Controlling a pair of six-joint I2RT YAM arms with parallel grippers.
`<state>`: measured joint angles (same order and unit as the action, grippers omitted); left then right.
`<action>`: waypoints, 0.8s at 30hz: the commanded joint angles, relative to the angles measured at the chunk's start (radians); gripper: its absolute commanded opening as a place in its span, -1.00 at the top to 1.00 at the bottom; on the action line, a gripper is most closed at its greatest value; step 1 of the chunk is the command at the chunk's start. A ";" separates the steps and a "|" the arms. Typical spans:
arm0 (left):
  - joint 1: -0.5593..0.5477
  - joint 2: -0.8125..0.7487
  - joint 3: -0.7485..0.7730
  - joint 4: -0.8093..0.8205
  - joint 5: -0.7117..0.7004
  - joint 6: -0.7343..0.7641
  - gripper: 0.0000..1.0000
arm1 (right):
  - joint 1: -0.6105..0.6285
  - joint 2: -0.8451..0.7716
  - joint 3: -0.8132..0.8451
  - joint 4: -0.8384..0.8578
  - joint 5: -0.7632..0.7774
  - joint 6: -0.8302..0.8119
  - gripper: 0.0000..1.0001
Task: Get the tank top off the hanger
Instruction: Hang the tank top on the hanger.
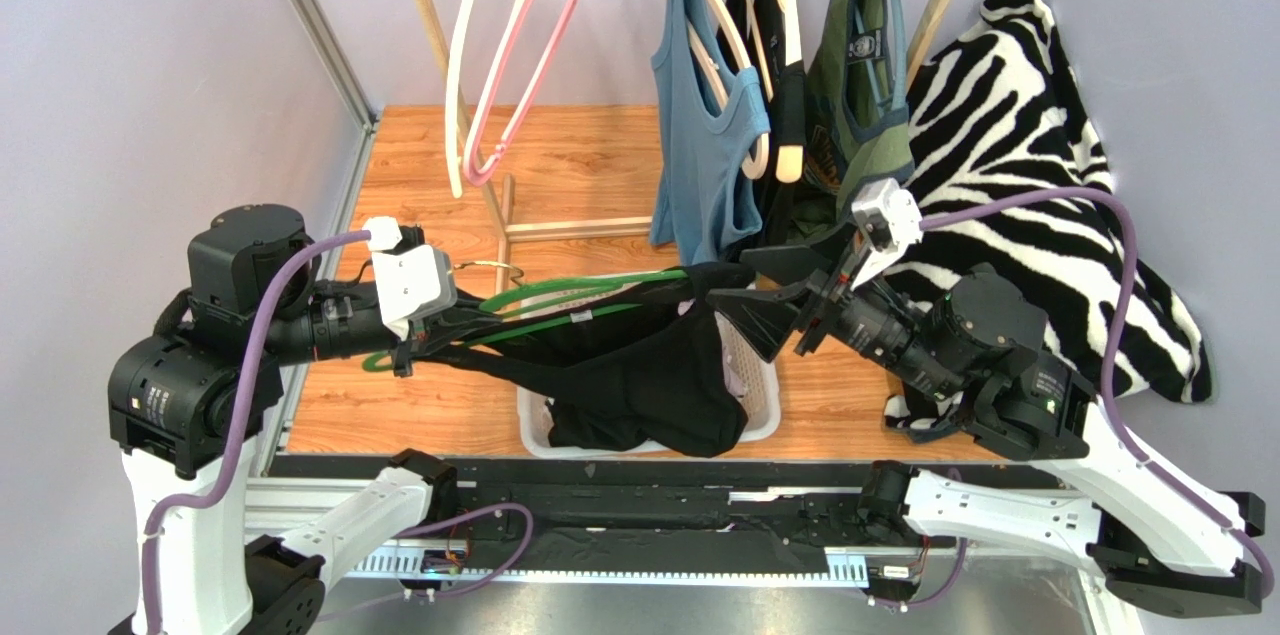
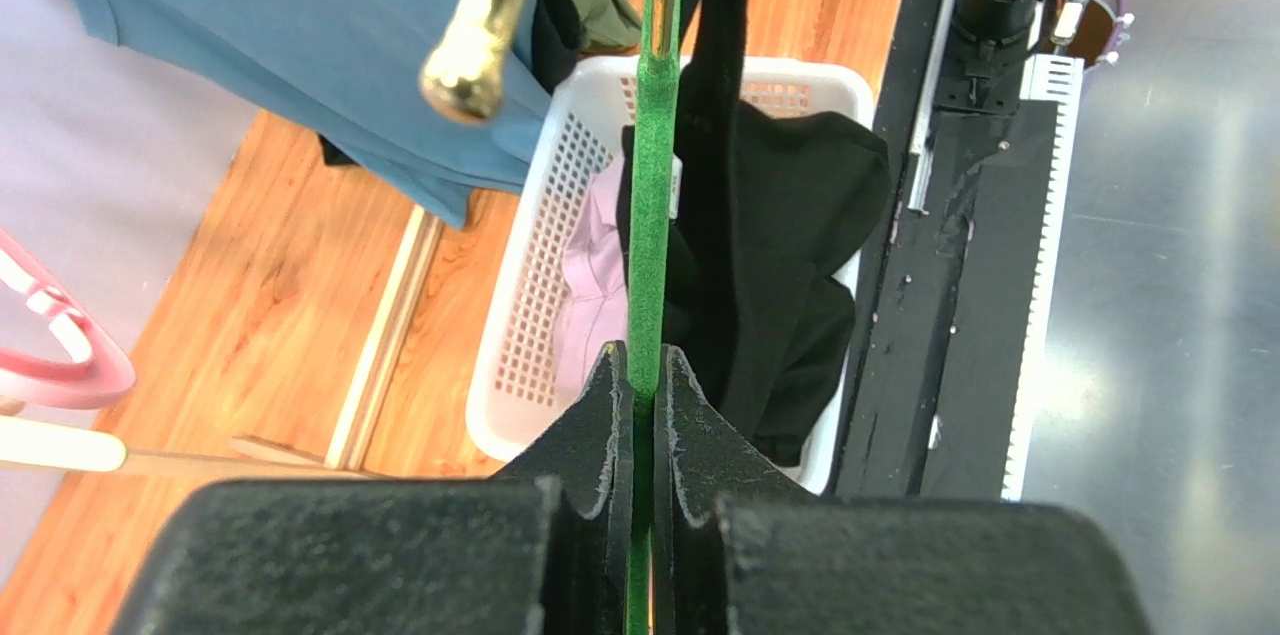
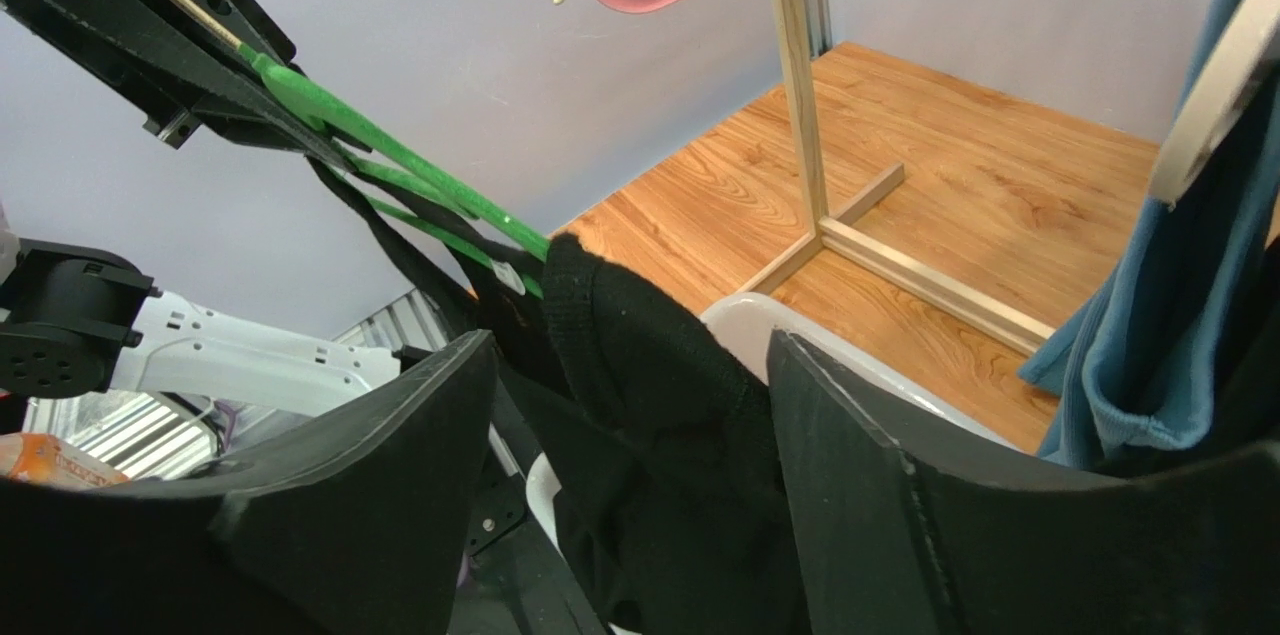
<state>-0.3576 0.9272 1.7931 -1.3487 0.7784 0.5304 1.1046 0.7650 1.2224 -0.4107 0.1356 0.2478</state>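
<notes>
The black tank top [image 1: 646, 365] hides most of the white basket [image 1: 762, 403]. From the left wrist, the green hanger [image 2: 652, 185] runs off the top edge; a brass hook [image 2: 478, 28] is blurred.

Wooden tabletop [image 1: 601, 155]; white basket [image 2: 549, 230] (clothes inside); rack's wooden foot [image 1: 579, 227]; zebra-print cloth [image 1: 1037, 110] at right

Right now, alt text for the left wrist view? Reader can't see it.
The left claw is shut on a green hanger, with a black tank top hanging from it over a white laundry basket holding a pale purple garment. A blue tank top hangs at upper left above the wooden floor.
</notes>
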 commanded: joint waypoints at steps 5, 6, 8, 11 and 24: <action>0.005 -0.007 0.008 0.071 0.016 0.008 1.00 | 0.000 -0.070 -0.031 -0.045 0.028 0.031 -0.56; 0.005 -0.005 0.008 0.071 0.013 0.008 1.00 | 0.001 -0.081 -0.037 -0.048 0.033 0.034 -0.59; 0.005 -0.008 0.005 0.071 0.006 0.010 1.00 | 0.000 -0.113 -0.070 -0.040 0.033 0.042 -0.61; 0.005 -0.007 0.003 0.077 0.009 0.005 1.00 | 0.000 -0.128 -0.110 -0.033 0.047 0.057 -0.63; 0.005 -0.007 0.014 0.080 0.019 -0.010 1.00 | 0.000 -0.059 -0.158 0.107 0.064 0.044 -0.49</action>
<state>-0.3576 0.9264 1.7935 -1.3262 0.7776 0.5255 1.1038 0.6880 1.0412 -0.4091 0.1921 0.2935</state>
